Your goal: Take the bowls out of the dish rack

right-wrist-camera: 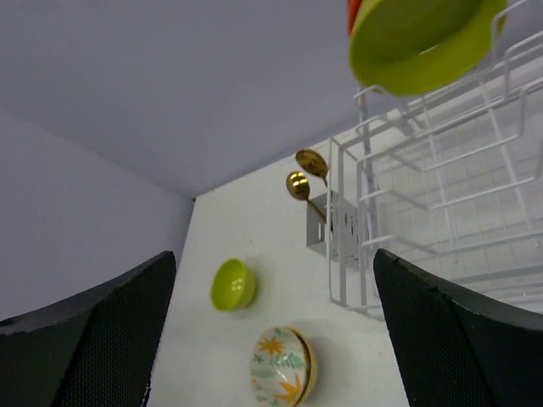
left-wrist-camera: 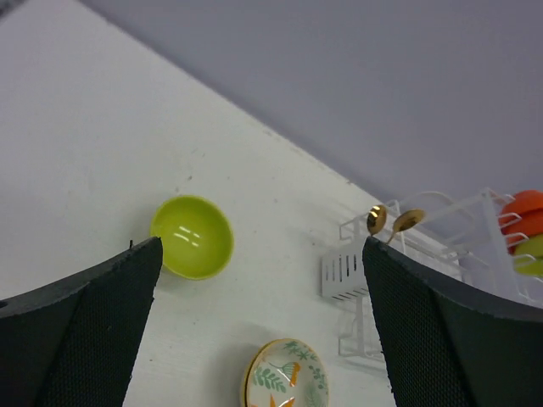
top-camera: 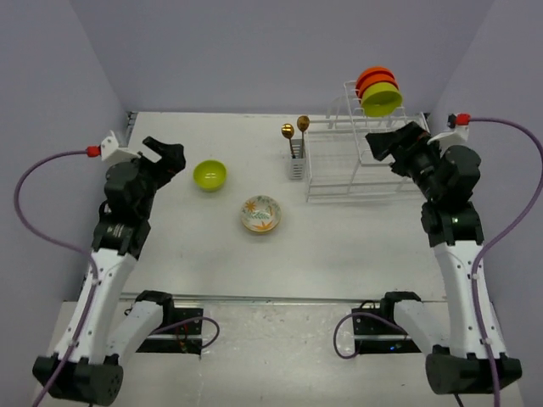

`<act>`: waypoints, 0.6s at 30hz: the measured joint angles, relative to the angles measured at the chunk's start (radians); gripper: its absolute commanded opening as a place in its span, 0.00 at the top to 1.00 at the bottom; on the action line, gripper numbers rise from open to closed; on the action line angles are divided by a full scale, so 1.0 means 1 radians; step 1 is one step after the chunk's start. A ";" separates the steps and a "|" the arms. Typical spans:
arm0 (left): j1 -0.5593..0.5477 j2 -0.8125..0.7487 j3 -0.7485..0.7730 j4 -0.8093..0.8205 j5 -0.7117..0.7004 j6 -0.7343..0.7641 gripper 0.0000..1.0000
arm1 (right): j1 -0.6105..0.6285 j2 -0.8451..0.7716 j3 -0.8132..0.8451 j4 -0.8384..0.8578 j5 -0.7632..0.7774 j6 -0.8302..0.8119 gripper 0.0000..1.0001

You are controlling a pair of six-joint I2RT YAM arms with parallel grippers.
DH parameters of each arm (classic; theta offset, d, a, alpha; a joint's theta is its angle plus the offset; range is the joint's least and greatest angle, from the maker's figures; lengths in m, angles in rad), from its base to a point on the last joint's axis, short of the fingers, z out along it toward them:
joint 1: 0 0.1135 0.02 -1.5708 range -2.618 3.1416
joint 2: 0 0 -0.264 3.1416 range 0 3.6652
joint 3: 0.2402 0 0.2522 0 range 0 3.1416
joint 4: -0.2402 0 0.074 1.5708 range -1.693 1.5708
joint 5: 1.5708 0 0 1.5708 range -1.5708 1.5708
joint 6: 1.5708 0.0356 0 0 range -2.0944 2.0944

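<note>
L end effector [top-camera: 166, 156] [left-wrist-camera: 261, 246]: fingers spread wide, nothing btwn them, hovering above the worktop [top-camera: 339, 254]. Loose lime bowl [top-camera: 209, 175] [left-wrist-camera: 192, 236] sits upright just ahead of it, slightly toward its L finger [left-wrist-camera: 102, 331] in the wrist view, not touching. Floral bowl [top-camera: 260, 214] [left-wrist-camera: 286, 375] also upright on the worktop, a bit further out to its R side, apart from the loose lime bowl.

R end effector [top-camera: 387, 144] [right-wrist-camera: 273, 254]: fingers spread wide too, empty, held up over the near R part of the dish rack [top-camera: 348, 170] [right-wrist-camera: 441, 203]. Racked lime bowl [top-camera: 382, 99] [right-wrist-camera: 420, 42] stands on edge in the raised upper tier, ahead of & above this end effector, near but apart. Orange bowls [top-camera: 373, 79] [right-wrist-camera: 354, 10] stand on edge right behind it, pressed close; mostly hidden in the R wrist view.

Caddy [top-camera: 295, 166] [right-wrist-camera: 327, 229] hangs on the rack's L side, to the R end effector's L, w/ two gold spoons [top-camera: 295, 128] [right-wrist-camera: 304, 174] upright in it, bowls up.
</note>
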 measured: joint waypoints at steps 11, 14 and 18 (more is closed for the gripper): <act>0.000 -0.402 -0.010 -0.240 0.065 0.327 0.00 | -0.316 0.382 -0.010 0.435 -0.251 0.616 0.17; 0.000 -0.427 -0.099 -0.277 0.077 0.352 0.00 | -0.312 0.460 -0.010 0.526 -0.241 0.712 0.20; 0.000 -0.449 -0.138 -0.308 0.085 0.360 0.00 | -0.285 0.529 0.003 0.564 -0.174 0.787 0.23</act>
